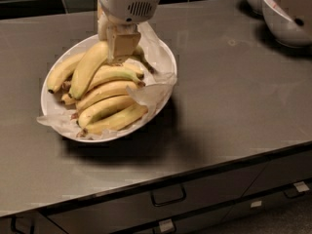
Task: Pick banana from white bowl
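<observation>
Banana (87, 71) held at its far end by the gripper (111, 45) fingers, not yet lifted clear of the bowl (61, 58).

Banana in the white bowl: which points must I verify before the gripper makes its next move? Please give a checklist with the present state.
1. Gripper is down in the bowl, at the banana's upper end: ok.
2. Banana lies on top of the bunch with nothing covering it: ok.
3. Firm hold on the banana: cannot tell.
4. Paper stays clear of the lift path: cannot tell; it stands crumpled at the right rim.
5. Bowl sits fully on the counter, back from the front edge: ok.
6. Other bowls are apart, at the far right corner: ok.
</observation>
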Controlling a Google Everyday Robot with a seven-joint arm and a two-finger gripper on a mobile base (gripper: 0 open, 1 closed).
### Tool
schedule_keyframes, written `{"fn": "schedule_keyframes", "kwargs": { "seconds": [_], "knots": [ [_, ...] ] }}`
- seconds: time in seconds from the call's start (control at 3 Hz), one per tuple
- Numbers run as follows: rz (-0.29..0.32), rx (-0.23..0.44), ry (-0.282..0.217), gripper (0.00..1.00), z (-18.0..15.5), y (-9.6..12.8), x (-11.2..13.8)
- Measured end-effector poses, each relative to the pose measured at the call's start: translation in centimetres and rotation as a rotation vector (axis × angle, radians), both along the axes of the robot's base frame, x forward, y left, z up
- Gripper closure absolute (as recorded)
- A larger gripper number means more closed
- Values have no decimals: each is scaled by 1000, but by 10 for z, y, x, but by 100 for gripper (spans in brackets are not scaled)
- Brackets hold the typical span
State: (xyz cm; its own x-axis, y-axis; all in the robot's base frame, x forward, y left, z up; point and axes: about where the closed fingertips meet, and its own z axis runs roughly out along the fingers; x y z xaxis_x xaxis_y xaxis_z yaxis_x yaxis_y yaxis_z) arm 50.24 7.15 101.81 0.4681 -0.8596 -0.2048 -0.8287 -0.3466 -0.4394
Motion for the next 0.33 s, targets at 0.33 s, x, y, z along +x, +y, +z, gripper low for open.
{"fn": "schedule_keyframes", "kwargs": {
  "seconds": [0.33],
  "knots": [
    [0,0,-1,100,1,0,0]
  ]
}}
